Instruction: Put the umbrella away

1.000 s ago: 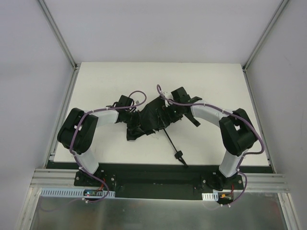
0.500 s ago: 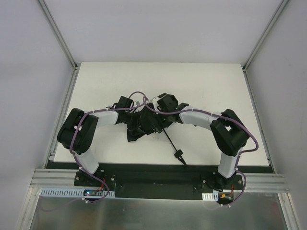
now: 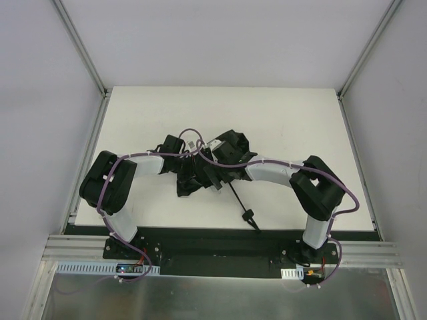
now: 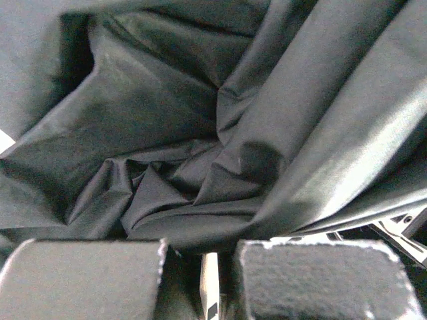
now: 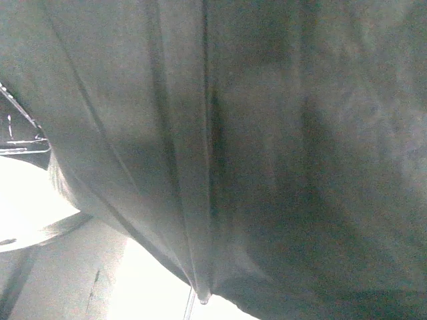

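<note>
**Both grippers deep in the black cloth of the umbrella**

In the left wrist view, the left gripper (image 4: 203, 283) shows two grey fingers (image 4: 87, 280) with a rough, grainy surface. Only a narrow gap stands between them, and a pale strip is visible in it. The black cloth lies over their tips, but I cannot tell if they pinch it.

The right gripper (image 3: 217, 165) is buried in the cloth from the other side. Its own camera shows none of its fingers, so whether it is spread or pressed together cannot be told.

The umbrella (image 3: 191, 183) lies near the middle of the white table (image 3: 287, 127), between the two wrists. Its canopy is a loose, crumpled heap of thin, slightly shiny fabric, with many soft folds and deep creases. In the right wrist view one straight seam (image 5: 207, 167) runs down to a small pointed tip (image 5: 202, 298) at the edge of the cloth.

From the heap a thin, straight black shaft (image 3: 237, 197) goes toward the near edge of the table. It ends in a small black knob handle (image 3: 248, 215), which lies bare on the table with a short cord (image 3: 257, 226) behind it.
</note>
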